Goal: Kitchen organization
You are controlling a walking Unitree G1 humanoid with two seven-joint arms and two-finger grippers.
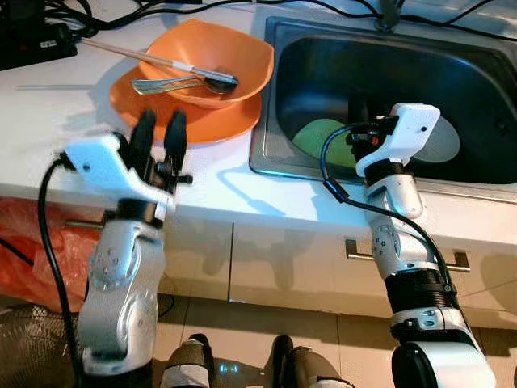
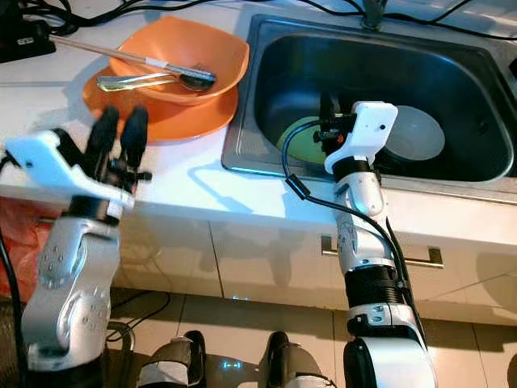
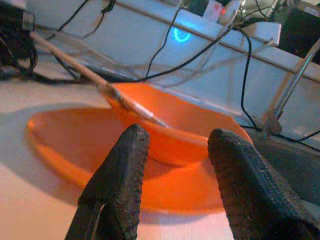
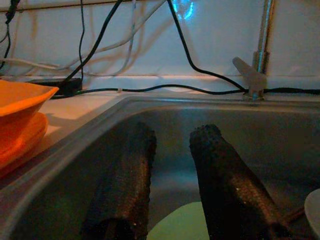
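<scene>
Right now the left tool (image 1: 159,129) hovers released, orange bowl (image 1: 212,61) just ahead; the right tool (image 4: 170,175), released, hangs over the sink (image 1: 452,69).

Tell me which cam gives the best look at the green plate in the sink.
Left eye view: the green plate lies on the sink floor, partly behind the right arm. The right eye view hides more; the right wrist view catches just an edge.

My left arm is raised in front of me, wrist bent forward, left gripper (image 1: 159,129) with its two black fingers (image 3: 122,172) pointing up and away, parted with a clear gap between them and holding nothing. My right arm stands near upright, forearm vertical, wrist tipped forward so the right gripper (image 4: 172,170) points level and ahead, fingers apart, nothing between them.
</scene>
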